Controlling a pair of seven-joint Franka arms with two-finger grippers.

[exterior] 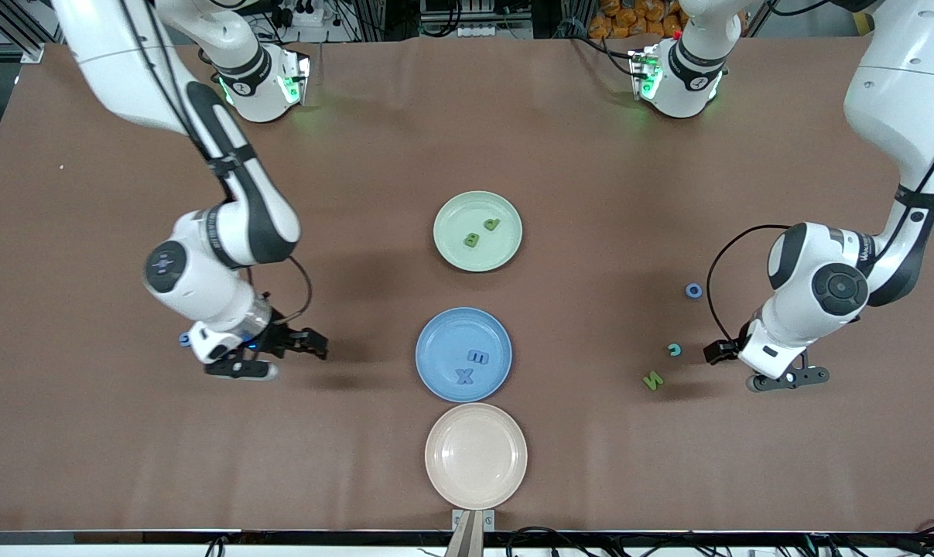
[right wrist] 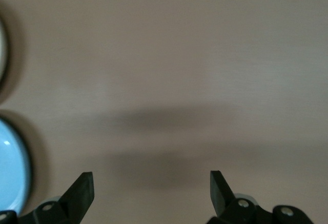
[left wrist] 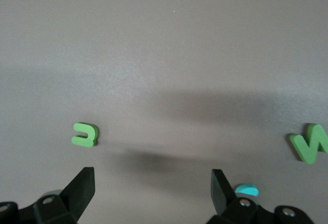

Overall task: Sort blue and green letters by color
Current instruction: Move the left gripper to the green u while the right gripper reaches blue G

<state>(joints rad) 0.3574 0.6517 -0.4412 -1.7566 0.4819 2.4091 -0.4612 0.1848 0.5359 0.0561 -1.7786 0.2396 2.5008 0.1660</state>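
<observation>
**Both jaws wide, nothing held**

Left gripper (exterior: 776,370) is seen low over bare table (exterior: 590,155), jaws wide; green N (exterior: 652,380) and a teal letter (exterior: 674,350) lie just beside it, a blue ring letter (exterior: 693,290) farther from the camera. Right gripper (exterior: 269,356) is also spread wide; a blue piece (exterior: 184,339) is mostly hidden by it. Green plate (exterior: 477,231) holds two green letters (exterior: 481,233), blue plate (exterior: 463,354) two blue letters (exterior: 470,367). Cream plate (exterior: 476,456) sits near the table edge. Open room is left at both ends.

Bright even overhead light, soft arm shadows on table (exterior: 590,433), right wrist view slightly blurred
</observation>
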